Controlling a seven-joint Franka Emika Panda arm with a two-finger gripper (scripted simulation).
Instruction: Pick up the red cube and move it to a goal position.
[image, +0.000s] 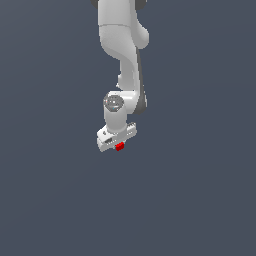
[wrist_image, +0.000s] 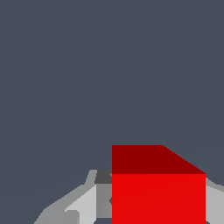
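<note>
The red cube (image: 119, 146) is a tiny bright red block tucked under the white hand of the arm, in the middle of the exterior view. My gripper (image: 118, 146) is shut on it, with the fingers mostly hidden behind the hand. In the wrist view the red cube (wrist_image: 158, 192) fills the space between the grey fingers (wrist_image: 89, 203), one finger pressing each side. No goal marker shows in either view.
A flat, uniform dark grey-blue surface (image: 200, 200) fills both views. The white arm (image: 122, 45) comes down from the top of the exterior view.
</note>
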